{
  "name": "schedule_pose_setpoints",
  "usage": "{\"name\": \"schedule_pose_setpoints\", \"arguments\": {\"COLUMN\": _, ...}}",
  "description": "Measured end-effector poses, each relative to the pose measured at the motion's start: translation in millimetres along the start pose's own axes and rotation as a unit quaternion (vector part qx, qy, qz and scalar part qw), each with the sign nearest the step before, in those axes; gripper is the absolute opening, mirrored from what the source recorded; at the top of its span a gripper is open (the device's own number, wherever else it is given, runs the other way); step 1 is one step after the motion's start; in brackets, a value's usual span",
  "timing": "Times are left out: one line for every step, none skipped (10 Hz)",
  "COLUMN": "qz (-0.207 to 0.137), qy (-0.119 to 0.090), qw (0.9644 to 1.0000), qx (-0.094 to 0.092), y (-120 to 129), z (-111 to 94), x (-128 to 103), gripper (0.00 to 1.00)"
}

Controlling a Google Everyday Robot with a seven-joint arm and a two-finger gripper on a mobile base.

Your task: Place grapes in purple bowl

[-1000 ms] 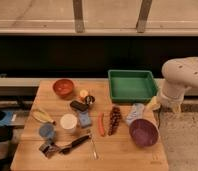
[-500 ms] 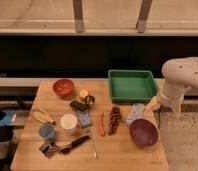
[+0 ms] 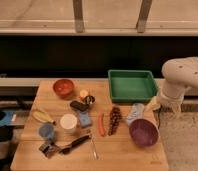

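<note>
Starting far left on the table (image 3: 32, 100): one banana (image 3: 42, 116) and two cups, a blue cup (image 3: 47, 131) and a white cup (image 3: 68, 122). There are two bowls total. The orange-red bowl (image 3: 63, 87) is at about 12 o'clock from the white cup. One orange stick (image 3: 101, 124) lies just beside the single bunch of grapes (image 3: 114, 120), at its 9 o'clock. One green bin (image 3: 132, 85) is at 1 o'clock from the grapes. The purple bowl (image 3: 143, 132) is near them at 4 o'clock, with nothing in it. The end effector (image 3: 159, 103) hangs past the table's right edge, 1 o'clock from the purple bowl; it's released.
</note>
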Motion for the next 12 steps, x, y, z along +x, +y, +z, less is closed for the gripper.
{"name": "schedule_pose_setpoints", "arguments": {"qz": 0.000, "qy": 0.000, "qw": 1.0000, "qx": 0.000, "y": 0, "z": 0, "x": 0, "gripper": 0.80}}
{"name": "schedule_pose_setpoints", "arguments": {"qz": 0.000, "qy": 0.000, "qw": 1.0000, "qx": 0.000, "y": 0, "z": 0, "x": 0, "gripper": 0.80}}
{"name": "schedule_pose_setpoints", "arguments": {"qz": 0.000, "qy": 0.000, "qw": 1.0000, "qx": 0.000, "y": 0, "z": 0, "x": 0, "gripper": 0.80}}
{"name": "schedule_pose_setpoints", "arguments": {"qz": -0.001, "qy": -0.001, "qw": 1.0000, "qx": -0.001, "y": -1, "z": -1, "x": 0, "gripper": 0.80}}
{"name": "schedule_pose_setpoints", "arguments": {"qz": -0.006, "qy": -0.006, "qw": 1.0000, "qx": -0.002, "y": -2, "z": -4, "x": -2, "gripper": 0.80}}
{"name": "schedule_pose_setpoints", "arguments": {"qz": -0.015, "qy": -0.014, "qw": 0.9998, "qx": -0.001, "y": 1, "z": -10, "x": -9, "gripper": 0.80}}
{"name": "schedule_pose_setpoints", "arguments": {"qz": -0.034, "qy": -0.017, "qw": 0.9993, "qx": 0.002, "y": 11, "z": -18, "x": -16, "gripper": 0.80}}
{"name": "schedule_pose_setpoints", "arguments": {"qz": -0.052, "qy": -0.018, "qw": 0.9984, "qx": 0.005, "y": 25, "z": -22, "x": -20, "gripper": 0.80}}
{"name": "schedule_pose_setpoints", "arguments": {"qz": -0.074, "qy": -0.016, "qw": 0.9971, "qx": 0.007, "y": 49, "z": -21, "x": -24, "gripper": 0.80}}
{"name": "schedule_pose_setpoints", "arguments": {"qz": -0.088, "qy": -0.010, "qw": 0.9960, "qx": 0.007, "y": 67, "z": -17, "x": -28, "gripper": 0.80}}
{"name": "schedule_pose_setpoints", "arguments": {"qz": -0.106, "qy": 0.002, "qw": 0.9943, "qx": 0.003, "y": 94, "z": -9, "x": -32, "gripper": 0.80}}
{"name": "schedule_pose_setpoints", "arguments": {"qz": -0.123, "qy": 0.014, "qw": 0.9923, "qx": -0.005, "y": 116, "z": 1, "x": -33, "gripper": 0.80}}
